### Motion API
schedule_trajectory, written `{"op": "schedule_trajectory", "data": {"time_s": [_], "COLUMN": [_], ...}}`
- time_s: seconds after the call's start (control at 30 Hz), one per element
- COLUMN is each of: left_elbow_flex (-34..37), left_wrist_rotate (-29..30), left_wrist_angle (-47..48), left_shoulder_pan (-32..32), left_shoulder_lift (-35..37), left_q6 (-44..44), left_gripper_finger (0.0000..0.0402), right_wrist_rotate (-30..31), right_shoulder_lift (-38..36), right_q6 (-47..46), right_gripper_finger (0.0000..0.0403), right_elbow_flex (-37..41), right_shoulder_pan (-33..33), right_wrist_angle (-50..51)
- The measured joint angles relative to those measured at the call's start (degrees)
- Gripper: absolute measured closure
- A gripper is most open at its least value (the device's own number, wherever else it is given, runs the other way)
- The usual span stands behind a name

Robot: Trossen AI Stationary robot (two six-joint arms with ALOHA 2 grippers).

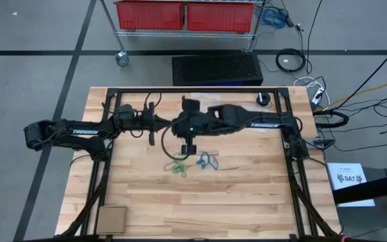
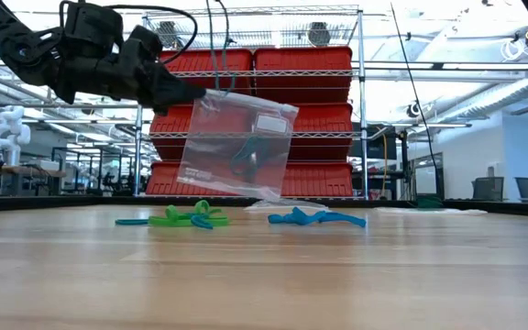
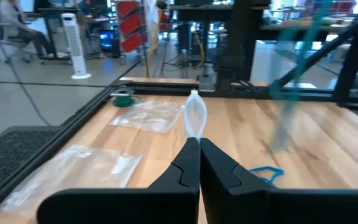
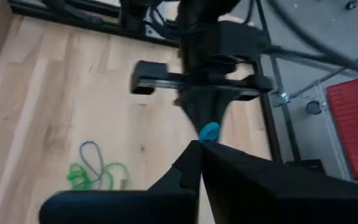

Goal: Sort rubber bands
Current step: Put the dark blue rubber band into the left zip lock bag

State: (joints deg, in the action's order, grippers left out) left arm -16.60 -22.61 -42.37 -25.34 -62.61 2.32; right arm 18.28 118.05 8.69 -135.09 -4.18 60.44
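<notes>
Left gripper jaws are closed on the top edge of a clear plastic zip bag, held hanging above the table. Right gripper jaws are shut, pinching a small blue rubber band (arm reaching toward the left gripper). Green and blue rubber bands lie mid-table on the wooden tabletop.

We note green rubber bands, blue rubber bands, a clear bag, red bins and a light wood bench.
</notes>
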Motion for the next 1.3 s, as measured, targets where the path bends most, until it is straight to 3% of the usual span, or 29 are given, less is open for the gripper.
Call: {"op": "schedule_trajectory", "data": {"time_s": [0.67, 1.3], "left_elbow_flex": [0.0, 0.0], "left_wrist_rotate": [-7.1, -7.2], "left_wrist_angle": [-0.2, -0.5], "left_shoulder_pan": [0.0, 0.0], "left_shoulder_lift": [0.0, 0.0], "left_q6": [-0.1, -0.5], "left_gripper_finger": [0.0401, 0.0401], "right_wrist_rotate": [2.9, 2.8], "right_shoulder_lift": [-3.3, -3.4], "right_q6": [3.6, 2.6], "right_gripper_finger": [0.0403, 0.0403], "right_elbow_flex": [0.1, 0.1], "right_shoulder_pan": [2.2, 1.5], "right_wrist_angle": [1.9, 3.4]}}
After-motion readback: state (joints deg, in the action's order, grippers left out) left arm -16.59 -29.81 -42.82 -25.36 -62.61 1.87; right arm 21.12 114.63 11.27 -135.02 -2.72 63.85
